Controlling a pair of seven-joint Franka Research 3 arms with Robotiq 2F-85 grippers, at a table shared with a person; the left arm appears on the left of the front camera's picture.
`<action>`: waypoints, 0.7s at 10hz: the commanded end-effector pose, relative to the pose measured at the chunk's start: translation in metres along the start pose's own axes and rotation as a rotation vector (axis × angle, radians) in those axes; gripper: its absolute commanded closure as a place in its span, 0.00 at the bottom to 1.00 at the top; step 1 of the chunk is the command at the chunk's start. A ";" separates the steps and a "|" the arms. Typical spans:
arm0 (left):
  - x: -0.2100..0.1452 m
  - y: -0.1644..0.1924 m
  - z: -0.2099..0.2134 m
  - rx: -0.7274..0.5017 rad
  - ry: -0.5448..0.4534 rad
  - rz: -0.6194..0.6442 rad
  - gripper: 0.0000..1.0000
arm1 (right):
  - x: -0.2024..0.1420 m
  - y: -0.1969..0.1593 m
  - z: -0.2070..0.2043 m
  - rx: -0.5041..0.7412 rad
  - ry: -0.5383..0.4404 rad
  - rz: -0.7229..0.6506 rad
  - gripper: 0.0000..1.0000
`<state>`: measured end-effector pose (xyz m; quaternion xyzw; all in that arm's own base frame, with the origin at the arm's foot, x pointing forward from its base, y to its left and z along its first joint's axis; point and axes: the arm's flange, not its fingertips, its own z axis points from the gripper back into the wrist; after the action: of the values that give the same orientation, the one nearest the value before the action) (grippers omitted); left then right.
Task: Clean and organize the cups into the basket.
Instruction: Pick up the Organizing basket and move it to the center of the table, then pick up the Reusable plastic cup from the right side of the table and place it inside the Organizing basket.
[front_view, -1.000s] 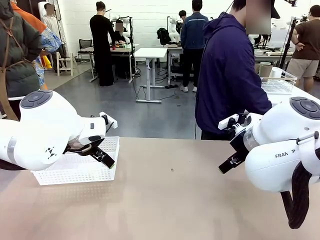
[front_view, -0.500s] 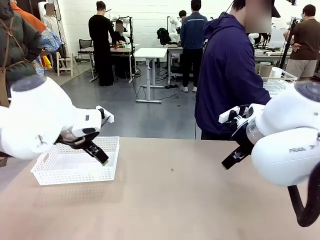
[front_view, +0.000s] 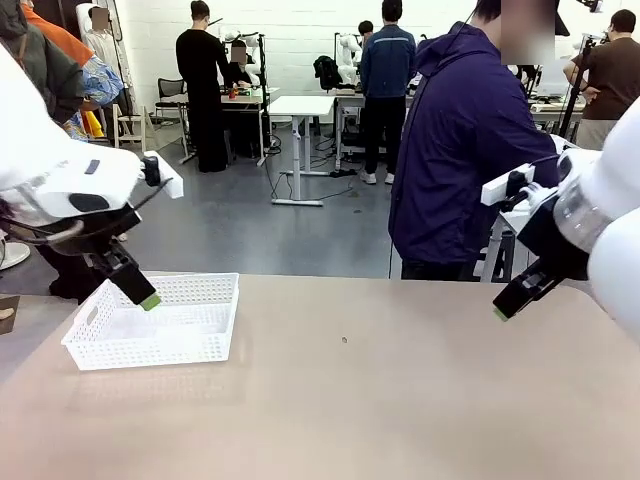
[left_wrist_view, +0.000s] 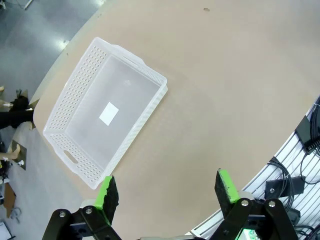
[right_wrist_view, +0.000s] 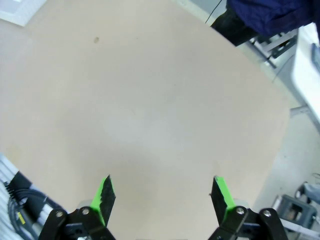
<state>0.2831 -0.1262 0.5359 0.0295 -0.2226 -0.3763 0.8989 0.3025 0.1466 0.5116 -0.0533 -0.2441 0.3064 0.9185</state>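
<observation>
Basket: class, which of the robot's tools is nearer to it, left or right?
Left. The left tool hangs open high above the table, on the near side of the basket. The right tool is open over the opposite side of the table, well away from it.

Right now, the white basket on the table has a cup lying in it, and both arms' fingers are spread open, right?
No: the basket holds no cup, just a white label on its floor, as the left wrist view shows. It is on the table, and the left fingers and right fingers are open.
</observation>
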 end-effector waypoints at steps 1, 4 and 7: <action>0.009 0.011 -0.036 -0.011 0.029 0.024 0.00 | 0.007 0.001 -0.030 0.021 0.016 0.006 0.00; 0.006 0.015 -0.017 -0.504 -0.164 0.089 0.00 | 0.009 -0.023 -0.006 0.298 0.018 -0.045 0.00; -0.013 0.079 -0.011 -1.294 -0.439 0.337 0.00 | -0.012 -0.118 -0.012 1.083 -0.079 -0.303 0.00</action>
<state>0.3198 -0.0816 0.5366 -0.2908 -0.2333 -0.3798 0.8466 0.3462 0.0719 0.5210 0.2323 -0.2062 0.3191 0.8954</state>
